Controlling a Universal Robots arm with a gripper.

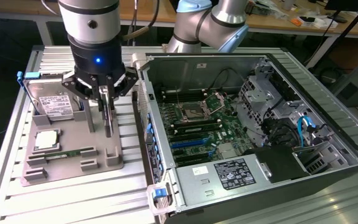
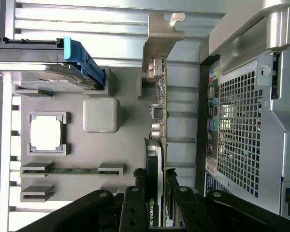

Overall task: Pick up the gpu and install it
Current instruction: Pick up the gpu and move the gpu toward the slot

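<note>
The gpu (image 1: 108, 122) is a thin dark card standing on edge, and my gripper (image 1: 106, 93) is shut on its upper part. It hangs upright over the right side of the grey parts holder (image 1: 73, 140), lifted clear of the holder's surface. In the wrist view the gpu (image 2: 157, 116) appears edge-on, with its silvery bracket (image 2: 160, 36) at the far end and a green-edged board along one side. My gripper (image 2: 157, 195) clamps the card between its black fingers (image 2: 133, 205). The open computer case (image 1: 272, 70) lies to the exterior view's right of the card, with its motherboard (image 1: 197, 126) exposed.
The holder also carries a silver hard drive (image 1: 54, 105) in a blue-tabbed frame, a square processor (image 1: 46, 139) and a green memory stick (image 1: 64, 154). The case's perforated rear panel (image 2: 241, 121) stands close beside the card. The slatted metal table (image 1: 73, 196) extends around both.
</note>
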